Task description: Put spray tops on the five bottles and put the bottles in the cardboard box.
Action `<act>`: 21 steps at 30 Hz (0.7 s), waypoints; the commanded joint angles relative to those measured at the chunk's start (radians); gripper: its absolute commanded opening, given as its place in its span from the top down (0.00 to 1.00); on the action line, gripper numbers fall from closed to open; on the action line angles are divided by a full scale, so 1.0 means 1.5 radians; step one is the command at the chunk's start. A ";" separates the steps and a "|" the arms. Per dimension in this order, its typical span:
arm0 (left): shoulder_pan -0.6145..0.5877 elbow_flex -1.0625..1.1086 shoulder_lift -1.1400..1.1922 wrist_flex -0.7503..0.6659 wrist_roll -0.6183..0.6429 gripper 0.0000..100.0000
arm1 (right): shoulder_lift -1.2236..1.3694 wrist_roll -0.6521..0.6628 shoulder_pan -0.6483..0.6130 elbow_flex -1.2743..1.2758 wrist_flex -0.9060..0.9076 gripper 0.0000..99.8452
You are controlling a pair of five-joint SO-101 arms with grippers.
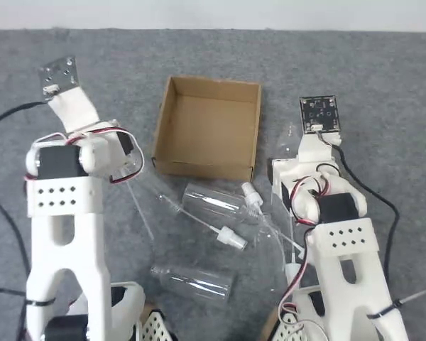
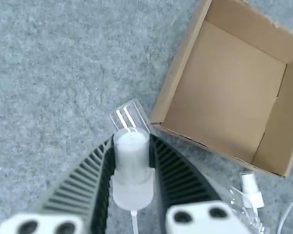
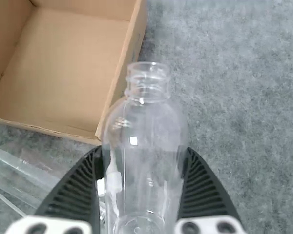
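the left claw [image 2: 132,146] is pinching a white plastic spray top with a clear cap [image 2: 132,168], its black ribbed fingers pressed against the collar on both sides. the top is held over the grey carpet-like counter [image 1: 383,78], just beside a near corner of the open brown cardboard box [image 1: 202,169], and outside it. in the high view its thin dip tube [image 1: 138,206] slants down from the left arm over the counter.

the right claw [image 3: 144,161] is pinching a clear plastic bottle with an open threaded neck [image 3: 144,141], gripped around the body with the neck pointing away from the claw. it sits just outside the box's other near corner.

the counter between the two arms, in front of the box's near wall, is crowded. a second clear bottle lying on its side [image 1: 213,201] has a loose white spray head beside the end toward the right arm. just beside it lies a loose white spray top with a long tube [image 1: 233,238]. a third clear bottle on its side [image 1: 195,280] lies between the arm bases, well apart from the box. more clear plastic shows next to the right arm; i cannot tell what it is.
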 commanded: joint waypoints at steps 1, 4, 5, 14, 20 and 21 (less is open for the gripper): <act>0.001 -0.060 -0.036 -0.050 0.007 0.99 | -0.034 0.009 0.002 -0.010 -0.020 0.99; 0.002 -0.061 -0.036 -0.064 0.039 0.99 | -0.030 0.009 0.002 -0.010 -0.020 0.99; 0.002 -0.061 -0.036 -0.069 0.056 0.99 | -0.029 0.009 0.002 -0.010 -0.020 0.99; 0.074 -0.062 -0.037 -0.086 0.134 0.99 | -0.030 0.009 -0.018 0.013 -0.063 0.99; 0.079 -0.056 -0.091 -0.087 0.158 0.99 | -0.035 0.009 -0.020 0.013 -0.063 0.99; 0.079 -0.054 -0.106 -0.087 0.163 0.99 | -0.035 0.009 -0.020 0.013 -0.063 0.99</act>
